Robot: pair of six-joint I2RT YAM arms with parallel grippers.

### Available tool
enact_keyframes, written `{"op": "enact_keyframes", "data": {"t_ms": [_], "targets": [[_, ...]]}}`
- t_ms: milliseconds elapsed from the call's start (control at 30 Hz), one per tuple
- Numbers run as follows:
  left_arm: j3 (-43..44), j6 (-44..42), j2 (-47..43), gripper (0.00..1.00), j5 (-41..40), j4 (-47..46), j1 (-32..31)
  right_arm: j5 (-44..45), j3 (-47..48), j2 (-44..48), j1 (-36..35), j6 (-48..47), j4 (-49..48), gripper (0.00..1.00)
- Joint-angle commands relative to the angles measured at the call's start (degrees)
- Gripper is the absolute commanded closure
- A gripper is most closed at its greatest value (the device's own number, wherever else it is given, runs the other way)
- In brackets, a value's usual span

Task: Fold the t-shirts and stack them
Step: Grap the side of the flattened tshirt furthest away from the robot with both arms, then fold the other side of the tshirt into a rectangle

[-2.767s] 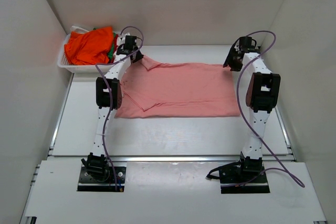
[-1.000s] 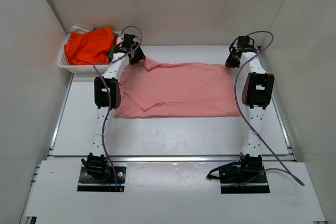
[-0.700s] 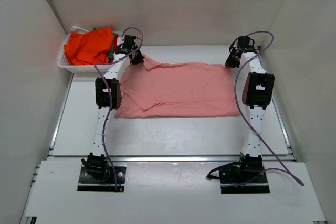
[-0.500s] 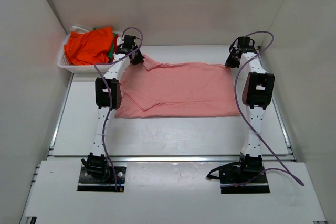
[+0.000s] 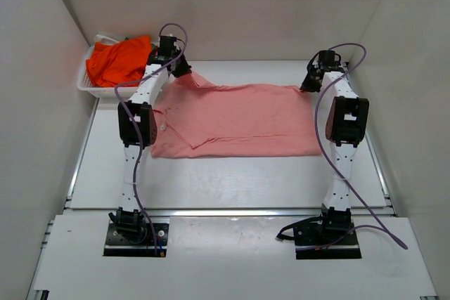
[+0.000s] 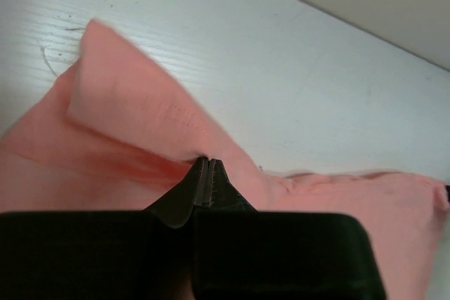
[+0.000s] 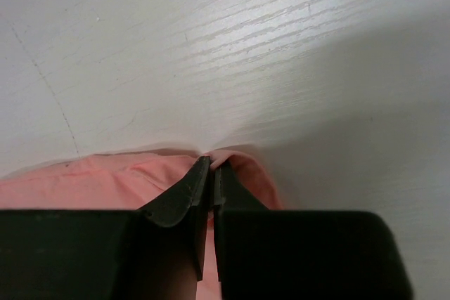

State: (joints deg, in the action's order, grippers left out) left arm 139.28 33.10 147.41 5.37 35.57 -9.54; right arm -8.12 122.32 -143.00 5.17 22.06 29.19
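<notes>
A fixed camera looks down from above and behind the arm bases over the whole table [image 5: 225, 180]. Each wrist camera peers forward, very close, past the left gripper [image 6: 204, 166] or right gripper [image 7: 211, 166]. All share the far corners of the salmon-pink shirt [image 5: 239, 117] and the tabletop.

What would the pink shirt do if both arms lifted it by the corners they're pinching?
Probably sag in the middle: the pink shirt lies limp and creased, and folds over at the left gripper. It looks thin and light, so the small pinch of the right gripper on its edge may hold, though it could slip out.
</notes>
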Motion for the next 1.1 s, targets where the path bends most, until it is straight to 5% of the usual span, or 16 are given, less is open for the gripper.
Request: {"op": "enact_keyframes", "data": {"t_ms": [0, 167, 367, 800, 1067], "targets": [[-3.8, -1.8, -12.6, 1.0, 1.8, -0.2, 0.0, -2.3, -0.5, 4.7, 0.9, -1.1, 0.2, 1.0], [-26.3, -4.2, -24.5, 1.0, -0.5, -1.9, -1.4, -3.8, -3.9, 9.1, 1.3, -3.4, 0.8, 1.0], [-48.2, -3.2, -42.4, 1.0, -1.7, -6.7, -0.9, -6.1, -19.7, 20.5, 1.9, -4.1, -4.4, 1.0], [-66.6, -3.0, -56.5, 1.0, -1.9, -5.3, -0.5, -7.8, -45.8, 41.0, 3.8, -5.7, -8.8, 1.0], [-75.0, -3.1, -63.8, 1.0, -1.9, -4.5, -2.1, -8.8, -53.1, 43.5, 5.5, -8.2, -9.8, 1.0]]}}
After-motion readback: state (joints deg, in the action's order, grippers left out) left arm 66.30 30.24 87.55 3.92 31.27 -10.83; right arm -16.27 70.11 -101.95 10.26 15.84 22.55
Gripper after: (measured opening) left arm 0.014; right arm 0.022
